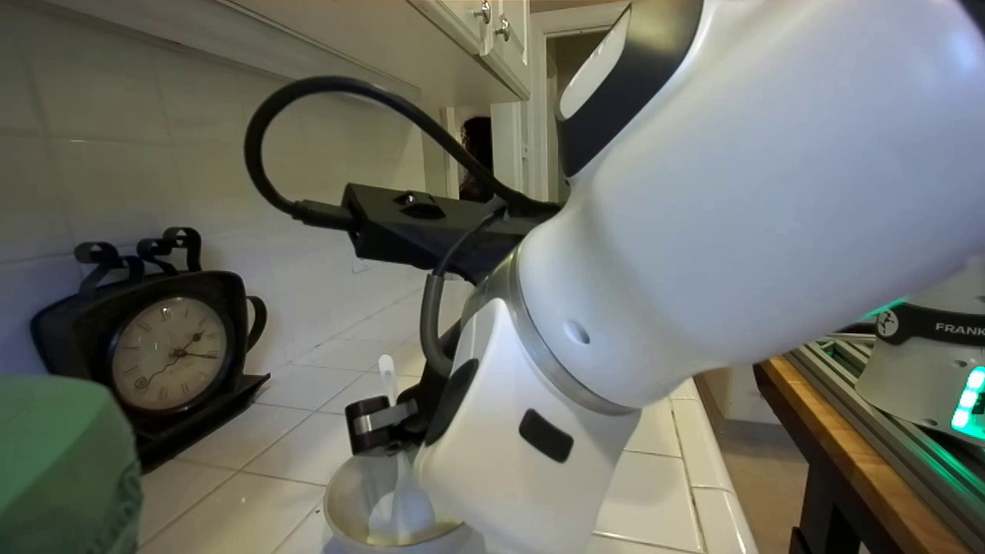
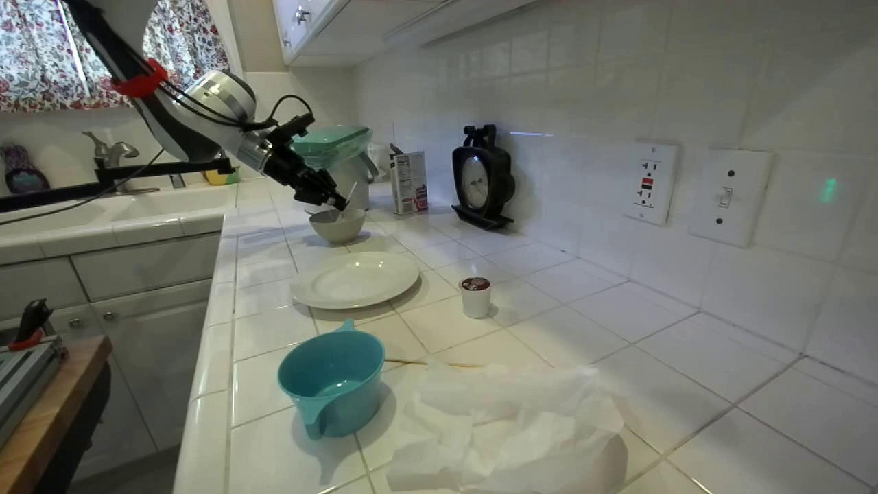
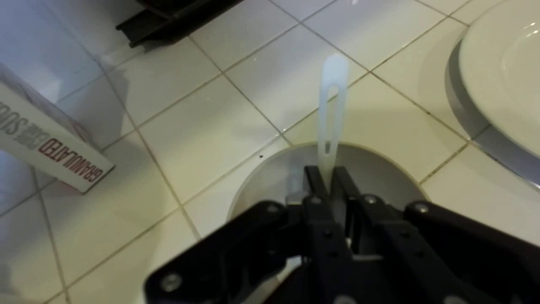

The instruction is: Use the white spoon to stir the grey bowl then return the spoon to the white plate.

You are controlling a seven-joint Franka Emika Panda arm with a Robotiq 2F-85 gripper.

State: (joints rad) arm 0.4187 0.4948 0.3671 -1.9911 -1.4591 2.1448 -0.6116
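Observation:
My gripper [image 3: 330, 179] is shut on the white spoon [image 3: 334, 93], whose slotted handle sticks up past the fingertips. In both exterior views the gripper [image 1: 382, 425] [image 2: 335, 199] is just over the grey bowl [image 1: 345, 496] [image 2: 337, 230]. The spoon [image 1: 402, 492] [image 2: 352, 191] stands nearly upright, slightly tilted, with its lower end inside the bowl. Whether it touches the bottom I cannot tell. The bowl's rim also shows in the wrist view [image 3: 382, 165], partly behind the fingers. The white plate [image 2: 357, 283] lies beside the bowl; its edge shows in the wrist view [image 3: 489, 90].
A sugar box [image 2: 409, 184] [image 3: 55, 139], a green-lidded container [image 2: 333, 147] [image 1: 61, 462] and a black clock [image 1: 169, 354] [image 2: 482, 180] stand near the bowl. A blue cup [image 2: 333, 377], a small white pod [image 2: 475, 298] and crumpled paper [image 2: 514, 432] lie beyond the plate.

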